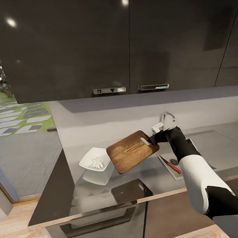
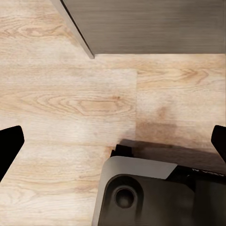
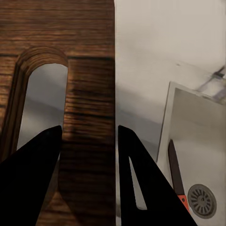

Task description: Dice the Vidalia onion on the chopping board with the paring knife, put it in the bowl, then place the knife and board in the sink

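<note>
Right pincer [image 1: 154, 138], clamped on the chopping board [image 1: 132, 151], carries it above the tabletop [image 1: 98, 193]; next, lower it into the sink [image 1: 207, 145] at three o'clock, beside the paring knife [image 1: 170, 164].

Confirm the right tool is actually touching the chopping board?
Touching. In the right wrist view, the right tool's fingers clamp the chopping board's handle end beside the slot; the head view shows the board lifted off the countertop.

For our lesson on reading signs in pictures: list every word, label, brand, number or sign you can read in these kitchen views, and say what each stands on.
No readable text in any view.
The chopping board, held up by the right gripper, is plain wood grain.
The bowl, paring knife and sink carry no marks.
Faint pale marks on the dark part near the left gripper: too blurred to read.
</note>
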Robot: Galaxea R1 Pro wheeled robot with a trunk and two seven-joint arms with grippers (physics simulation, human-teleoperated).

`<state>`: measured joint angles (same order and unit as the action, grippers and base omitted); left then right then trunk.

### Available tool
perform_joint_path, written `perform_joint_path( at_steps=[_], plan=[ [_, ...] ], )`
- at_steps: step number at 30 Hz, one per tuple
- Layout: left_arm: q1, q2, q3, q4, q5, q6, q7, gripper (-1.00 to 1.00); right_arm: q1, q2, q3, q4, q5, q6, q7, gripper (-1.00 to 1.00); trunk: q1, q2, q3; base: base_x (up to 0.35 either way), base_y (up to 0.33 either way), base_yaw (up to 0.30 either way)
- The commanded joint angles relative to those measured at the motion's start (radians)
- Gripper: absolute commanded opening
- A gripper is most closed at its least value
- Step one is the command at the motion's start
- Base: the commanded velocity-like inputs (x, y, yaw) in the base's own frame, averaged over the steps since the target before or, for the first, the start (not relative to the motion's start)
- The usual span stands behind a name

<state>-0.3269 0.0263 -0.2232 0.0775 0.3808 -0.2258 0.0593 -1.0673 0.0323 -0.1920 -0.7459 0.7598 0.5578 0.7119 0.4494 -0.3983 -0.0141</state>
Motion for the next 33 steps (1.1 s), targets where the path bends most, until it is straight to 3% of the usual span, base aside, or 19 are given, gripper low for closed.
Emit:
perform_joint_path(
  at_steps=[1, 33],
  plan=[
    [-0.001, 0.000, -0.008, 0.003, 0.006, -0.006, 0.001, 1.00, -0.001, 0.001, -0.006, 0.000, 0.009, 0.000, 0.008, -1.00, 0.001, -0.002, -0.001, -0.001, -0.001, 0.000],
    [-0.001, -0.003, -0.008, 0.004, 0.006, -0.004, 0.001, 1.00, -0.001, 0.001, -0.006, 0.003, 0.009, -0.003, 0.009, -1.00, 0.001, -0.002, -0.001, -0.001, -0.009, 0.000]
  ],
)
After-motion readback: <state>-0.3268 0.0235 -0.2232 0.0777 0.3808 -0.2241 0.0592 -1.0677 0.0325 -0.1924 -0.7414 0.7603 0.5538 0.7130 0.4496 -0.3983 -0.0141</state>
